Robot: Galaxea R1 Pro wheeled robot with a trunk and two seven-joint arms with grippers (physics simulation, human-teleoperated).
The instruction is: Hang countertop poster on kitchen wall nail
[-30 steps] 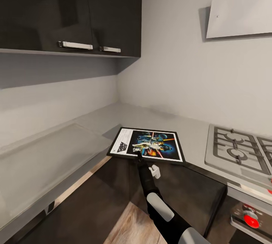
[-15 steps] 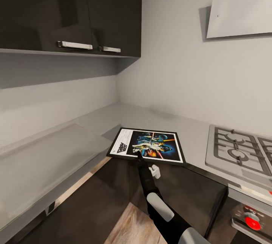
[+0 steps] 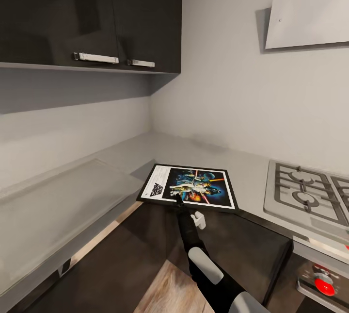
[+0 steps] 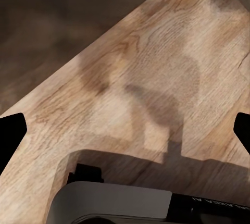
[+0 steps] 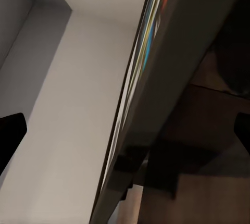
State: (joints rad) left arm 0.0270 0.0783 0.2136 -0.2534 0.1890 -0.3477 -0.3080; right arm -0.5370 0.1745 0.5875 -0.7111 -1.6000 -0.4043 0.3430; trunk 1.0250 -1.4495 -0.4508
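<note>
Poster location: the poster [image 3: 190, 187] is lying flat on the light-grey tabletop [image 3: 121, 157] at the inner corner of the L, its near long edge sitting right at, perhaps slightly past, the tabletop's front lip.
Poster handling: judging by its thin black frame and flat look, it is probably behaving as a light, stiff board; the glossy face is likely making it slippery, and the thin frame could be flexing or twisting if pinched at one point only.
Where to hold: the near long edge is offering the only reachable rim; a pinch near its middle is looking best for balance.
Right end effector: the right end effector [image 3: 178, 201] is reaching up from below to that near edge, touching it as far as the head view shows; in the right wrist view the poster's edge [image 5: 136, 99] is running between the two dark fingertips, which are standing wide apart, not yet clamped.
Left end effector: its fingertips are showing spread at the frame sides of the left wrist view, holding nothing, over the wooden floor [image 4: 146, 62].
Surroundings: a gas hob [image 3: 308, 196] is sitting near the poster's right; dark wall cabinets [image 3: 92, 17] are hanging above the left run.
Obstructions: the dark cabinet fronts [image 3: 232, 240] under the tabletop are crowding the arm; no wall nail is discernible.
</note>
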